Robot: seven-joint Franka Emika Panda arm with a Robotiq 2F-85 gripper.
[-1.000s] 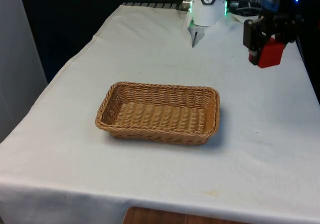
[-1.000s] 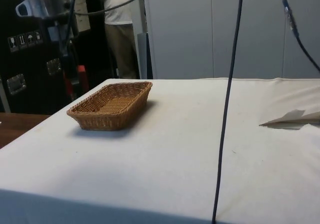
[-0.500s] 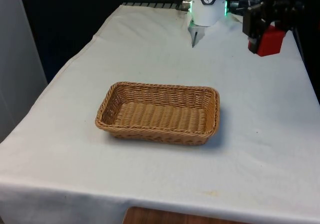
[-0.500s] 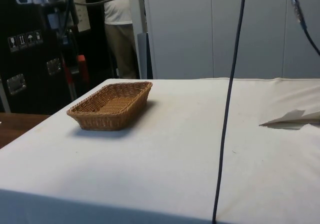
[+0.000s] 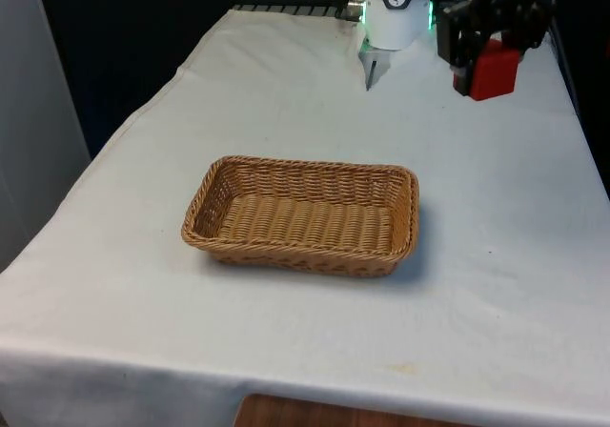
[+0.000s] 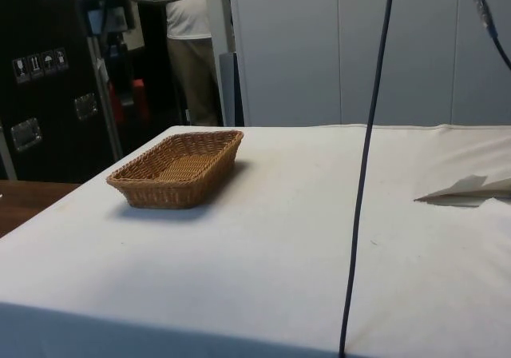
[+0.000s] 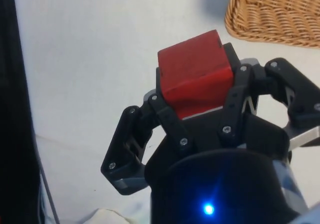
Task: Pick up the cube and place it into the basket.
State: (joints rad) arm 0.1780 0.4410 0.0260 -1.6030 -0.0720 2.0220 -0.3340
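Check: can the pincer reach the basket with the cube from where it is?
Probably yes. The pincer holds the cube above the cloth, and nothing stands between it and the open basket.

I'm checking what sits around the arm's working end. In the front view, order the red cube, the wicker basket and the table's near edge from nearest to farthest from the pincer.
1. The red cube: clamped in the pincer, above mid-table on the front view's right.
2. The wicker basket: mid-table, toward the camera from the pincer.
3. The table's near edge: along the picture's bottom, beyond the basket.
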